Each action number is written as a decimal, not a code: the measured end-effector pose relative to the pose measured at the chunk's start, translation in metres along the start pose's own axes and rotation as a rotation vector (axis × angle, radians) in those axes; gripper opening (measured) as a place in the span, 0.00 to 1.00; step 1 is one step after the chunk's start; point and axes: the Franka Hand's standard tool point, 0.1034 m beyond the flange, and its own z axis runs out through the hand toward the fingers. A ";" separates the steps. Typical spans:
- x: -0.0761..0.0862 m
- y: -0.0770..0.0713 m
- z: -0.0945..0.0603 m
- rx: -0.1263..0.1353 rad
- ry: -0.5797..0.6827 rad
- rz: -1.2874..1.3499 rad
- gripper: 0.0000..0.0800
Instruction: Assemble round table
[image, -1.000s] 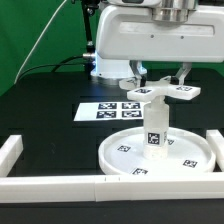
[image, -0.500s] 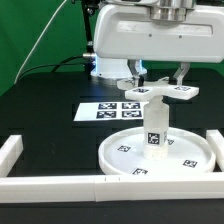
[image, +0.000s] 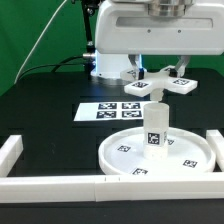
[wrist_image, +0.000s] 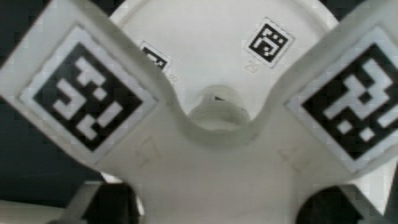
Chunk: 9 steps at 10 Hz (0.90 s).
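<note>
Gripping 1 cross-shaped foot (image: 160, 89): gripper (image: 160, 76), jaws closed on it, holding it in the air above 1 short leg (image: 155, 130), apart from its top. Leg upright at centre of 1 round disc (image: 112, 152). Marker board (image: 100, 110) lies beyond the disc.

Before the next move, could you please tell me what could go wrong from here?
The cross-shaped foot, held in the claw, hangs above the leg and seems slightly toward the exterior view's right of it; lowered so, it may miss the leg's top. A skewed push could tilt the upright leg standing on the round disc.
</note>
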 end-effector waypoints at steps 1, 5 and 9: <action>0.000 0.000 0.003 -0.003 -0.003 -0.001 0.55; 0.007 0.000 0.005 -0.012 0.003 0.008 0.55; 0.011 -0.001 0.020 -0.028 0.017 0.004 0.55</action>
